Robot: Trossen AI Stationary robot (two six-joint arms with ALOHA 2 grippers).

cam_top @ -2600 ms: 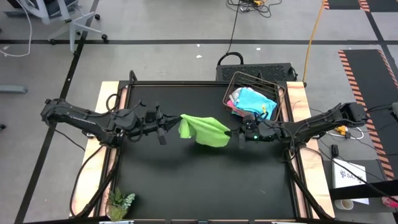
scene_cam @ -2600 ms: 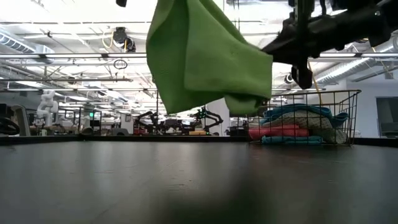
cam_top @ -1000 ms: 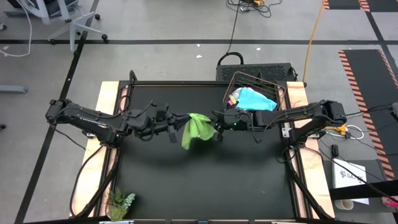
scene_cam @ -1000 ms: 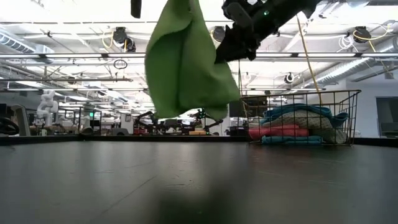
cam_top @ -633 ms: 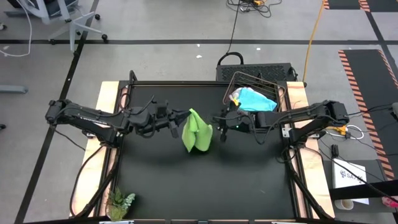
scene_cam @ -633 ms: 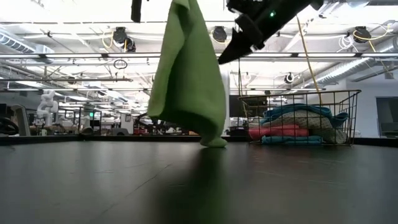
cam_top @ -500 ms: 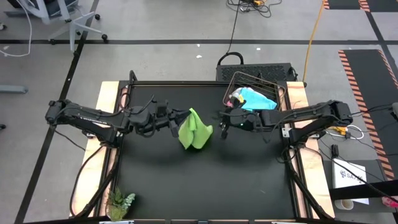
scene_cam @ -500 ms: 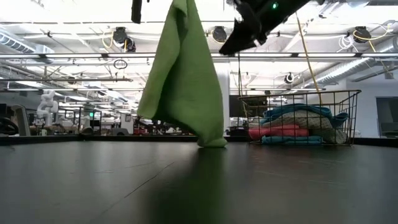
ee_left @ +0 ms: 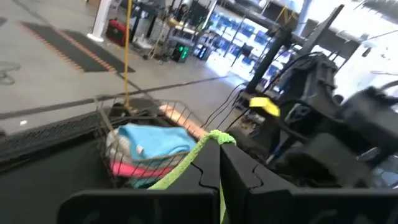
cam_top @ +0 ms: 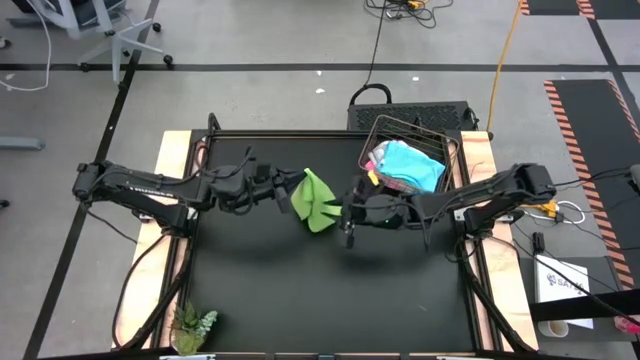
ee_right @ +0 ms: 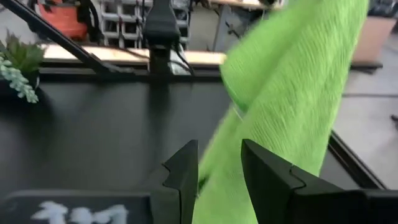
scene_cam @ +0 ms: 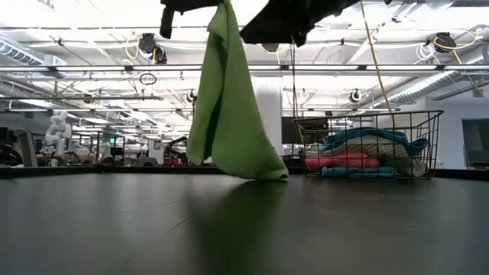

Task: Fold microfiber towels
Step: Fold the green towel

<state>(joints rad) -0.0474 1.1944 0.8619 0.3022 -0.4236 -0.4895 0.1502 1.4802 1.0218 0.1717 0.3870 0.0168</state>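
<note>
My left gripper pinches the lime green towel; at its 3 o'clock, my right gripper is part open with the towel between its fingers.

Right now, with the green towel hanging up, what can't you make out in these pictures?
- Left gripper: low view's top edge cuts it off above the green towel.
- Basket: stacked towels hide what lies underneath.
- Right gripper: open, but whether it touches the towel is unclear.
</note>
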